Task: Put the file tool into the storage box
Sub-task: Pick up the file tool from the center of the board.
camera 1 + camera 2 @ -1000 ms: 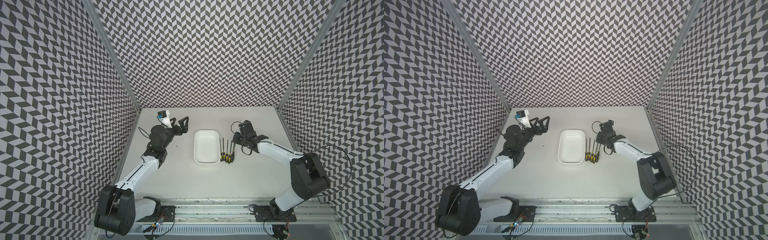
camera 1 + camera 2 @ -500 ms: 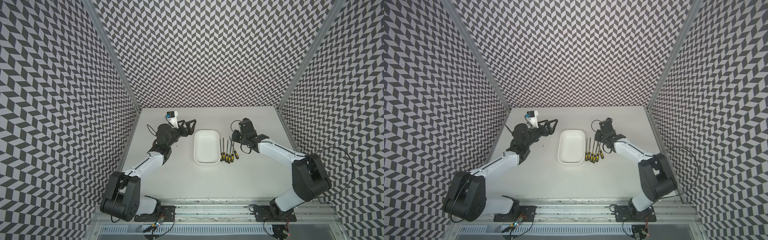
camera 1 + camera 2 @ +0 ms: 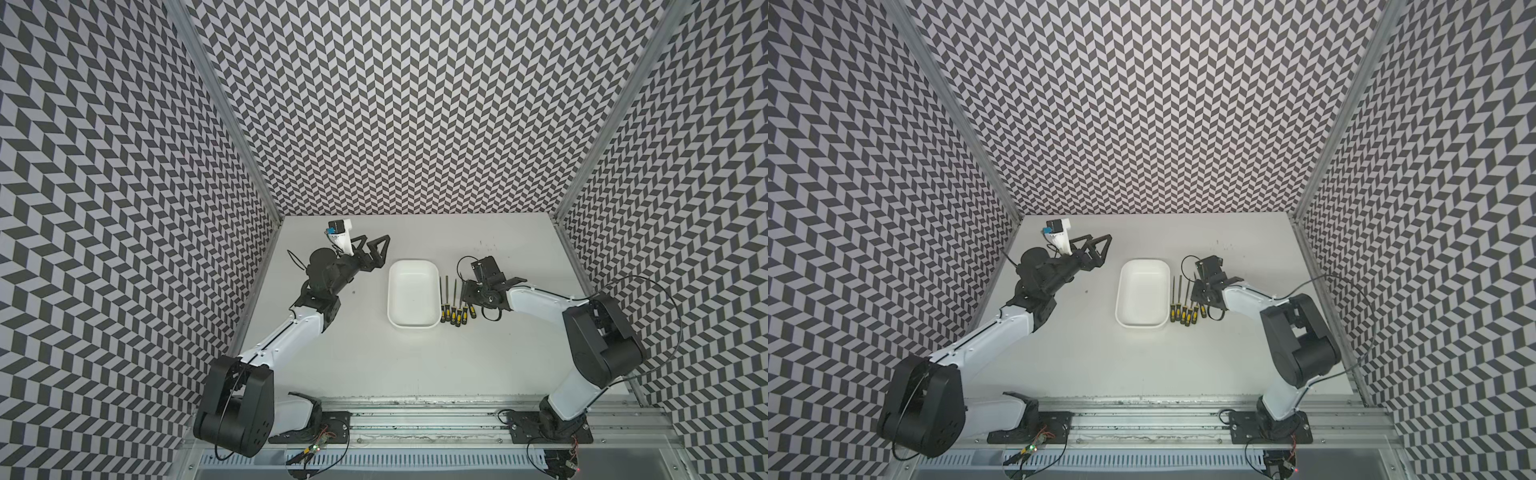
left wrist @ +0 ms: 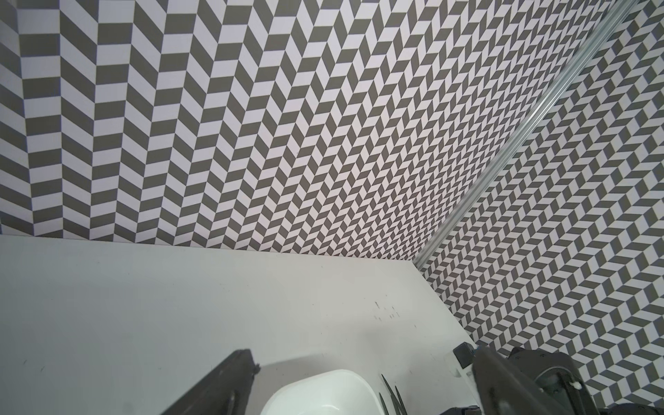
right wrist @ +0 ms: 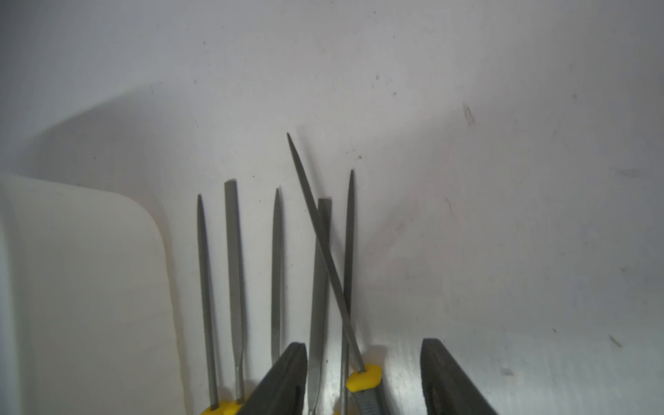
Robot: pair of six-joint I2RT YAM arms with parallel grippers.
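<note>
Left gripper (image 3: 374, 239) has swung in toward the middle since a second ago, and over on the far side the right gripper has gone from shut to parted. Starting on the left now: the left arm reaches across the table (image 3: 415, 365), its gripper hovering off the surface just beside the far left corner of the storage box (image 3: 413, 299). Its fingers are spread wide with nothing between them. The left wrist view shows both fingers (image 4: 230, 381) framing that rounded corner of the box (image 4: 323, 391).

Moving to the centre, the white box sits flat on the table in both top views, long side running away from the rail, its white floor showing.

Just to the right of it, the files (image 3: 455, 311) lie on the table in a close row, six of them. Their yellow and black handles point toward the rail and their grey blades point toward the back wall (image 3: 415, 104). All of them are outside the box, the nearest just beside its right wall.

On the right, the right gripper (image 5: 364, 345) is down low over the handle end of that row. The right wrist view shows five blades lying roughly parallel and one file (image 5: 302, 179) tilted across two of them. That file's yellow collar sits between the two dark fingers (image 5: 287, 377). The jaws stand partly apart, with a gap on each side of the collar, so nothing is gripped. The box's edge (image 5: 82, 287) shows pale beside the blades.
</note>
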